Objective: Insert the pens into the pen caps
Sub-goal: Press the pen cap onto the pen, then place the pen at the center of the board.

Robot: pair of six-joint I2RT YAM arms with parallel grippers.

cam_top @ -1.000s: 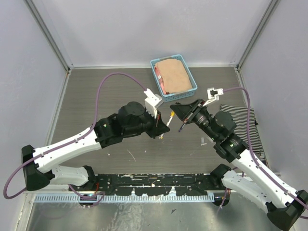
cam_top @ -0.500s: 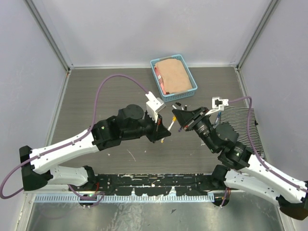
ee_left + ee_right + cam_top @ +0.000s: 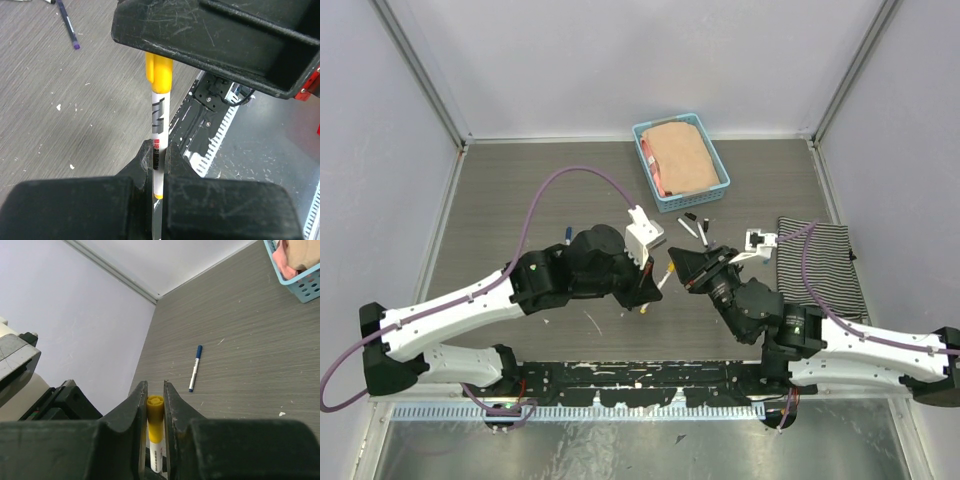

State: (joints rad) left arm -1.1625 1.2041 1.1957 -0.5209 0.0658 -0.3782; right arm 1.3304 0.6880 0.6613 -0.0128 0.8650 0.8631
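Note:
A white pen (image 3: 158, 120) with a yellow pen cap (image 3: 159, 75) on its end spans the gap between my two grippers above the table. My left gripper (image 3: 158, 150) is shut on the white barrel. My right gripper (image 3: 155, 390) is shut on the yellow cap (image 3: 155, 412), with the barrel (image 3: 156, 454) showing below it. In the top view the two grippers meet at this pen (image 3: 664, 275) in the middle of the table. A blue-capped pen (image 3: 194, 368) lies flat on the table, and two dark-capped pens (image 3: 696, 228) lie near the basket.
A blue basket (image 3: 715, 160) holding a tan cloth stands at the back. A striped cloth (image 3: 825, 265) lies at the right. A purple-tipped pen (image 3: 68, 30) rests on the table beyond the left gripper. The arms' base rail (image 3: 640, 378) runs along the near edge.
Both grippers have moved toward the near edge. The right arm has dropped a little, and the yellow cap still sits on the pen's end.

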